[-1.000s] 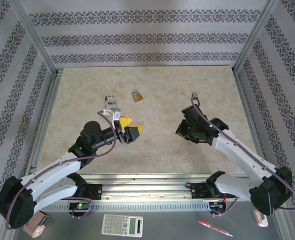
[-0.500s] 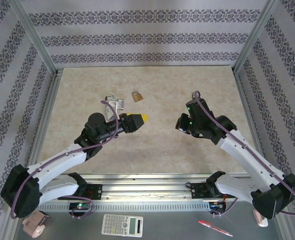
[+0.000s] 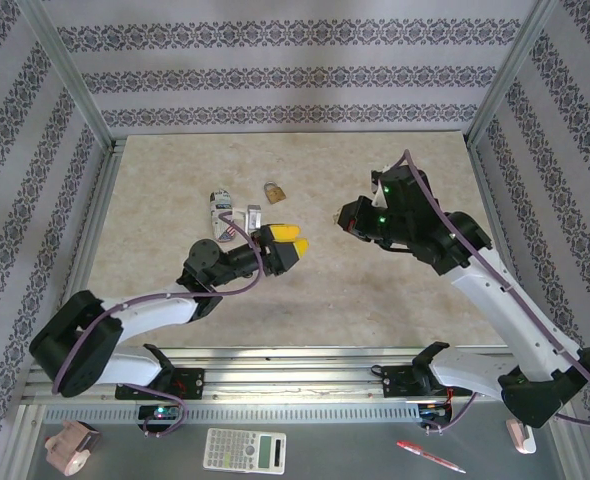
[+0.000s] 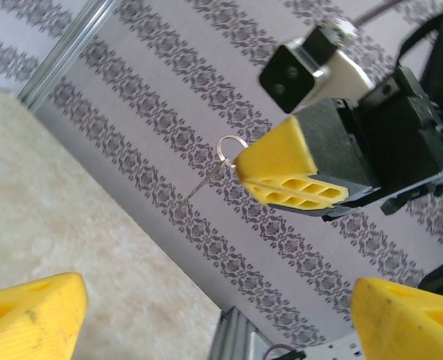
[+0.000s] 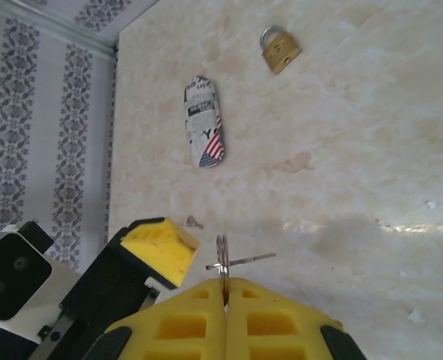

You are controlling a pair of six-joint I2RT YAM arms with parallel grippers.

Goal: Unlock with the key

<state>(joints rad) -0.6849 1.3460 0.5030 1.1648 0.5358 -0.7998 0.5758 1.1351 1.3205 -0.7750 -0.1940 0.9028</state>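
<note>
Patterned pouch-like thing [image 3: 218,212] lies near the far-left part of the tabletop [image 3: 395,300]. Brass padlock [image 3: 273,192] is a bit further toward the far edge, apart from it and untouched.

Left gripper [image 3: 293,244] hangs over the tabletop's middle, just near-side of the padlock. Its fingers [image 4: 34,311] are spread wide with nothing between them, and it points at the right gripper.

The key [image 5: 244,261] is up in the air above the middle of the tabletop, off the surface. Its ring head is at the fingertips and the thin blade sticks out sideways toward the left gripper. Right gripper [image 3: 347,218] has its fingers pressed together, pinching the key at the head.

Step, as I judge it: key is picked up, no lock held or entered yet. The two grippers face each other, so this looks like a mid-air handover or regrip. Next move calls for the left fingers to line up with the thin blade and close without twisting it out of the pinch. Can't tell if it fits the padlock.
</note>
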